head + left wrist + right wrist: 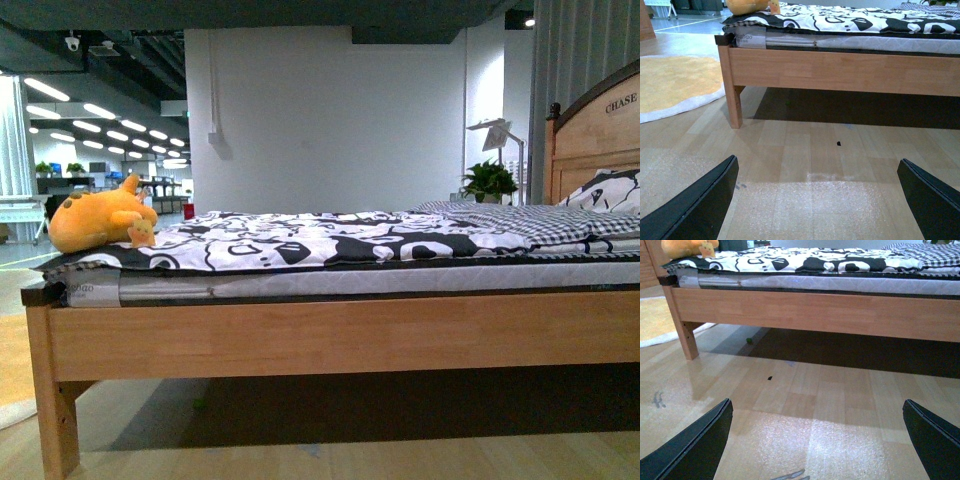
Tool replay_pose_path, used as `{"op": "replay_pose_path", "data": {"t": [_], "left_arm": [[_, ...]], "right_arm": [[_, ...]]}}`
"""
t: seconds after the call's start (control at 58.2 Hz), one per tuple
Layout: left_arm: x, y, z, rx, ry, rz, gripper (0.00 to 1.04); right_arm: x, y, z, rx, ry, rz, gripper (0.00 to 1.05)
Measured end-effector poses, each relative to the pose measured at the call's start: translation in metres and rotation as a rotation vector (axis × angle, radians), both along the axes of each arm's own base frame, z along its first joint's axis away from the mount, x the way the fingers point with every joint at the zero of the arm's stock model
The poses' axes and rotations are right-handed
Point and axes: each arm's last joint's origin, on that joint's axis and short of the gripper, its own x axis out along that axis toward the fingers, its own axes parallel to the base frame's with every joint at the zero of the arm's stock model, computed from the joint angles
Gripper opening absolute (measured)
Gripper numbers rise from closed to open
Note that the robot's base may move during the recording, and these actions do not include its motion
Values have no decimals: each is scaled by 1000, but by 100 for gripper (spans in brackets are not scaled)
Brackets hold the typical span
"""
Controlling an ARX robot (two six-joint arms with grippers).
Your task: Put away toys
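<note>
**Both pincers spread low over the floor, plush toy up on the bed**

Nearest in each wrist view are the dark fingers point(700, 205) at the picture's lower corners. The left pincer point(817, 160) is released, its jaws wide apart and holding nothing. The right pincer point(817, 401) is the same, gaping over the pale wood floor point(830, 405). A small dark speck point(838, 143) lies on the boards ahead of the left arm. To that arm's left, a round yellow rug point(675, 87) reaches close to the bed leg point(734, 105). Beyond stands the wooden bed frame point(340, 335), carrying a mattress and a black-and-white patterned quilt point(330, 240). The orange-yellow plush toy point(100, 215) lies on the quilt at the bed's left end, opposite the headboard point(595, 130), well apart from both pincers. Farther back, past the headboard end, are a potted plant point(488, 180) and a white lamp point(497, 132).
</note>
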Motion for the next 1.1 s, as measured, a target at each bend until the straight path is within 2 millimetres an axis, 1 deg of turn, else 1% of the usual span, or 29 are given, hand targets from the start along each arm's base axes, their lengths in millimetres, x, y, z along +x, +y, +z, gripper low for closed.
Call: {"op": "replay_pose_path", "data": {"t": [1.099], "left_arm": [[0,0,0,0,0,0,99]], "right_arm": [[0,0,0,0,0,0,104]]}}
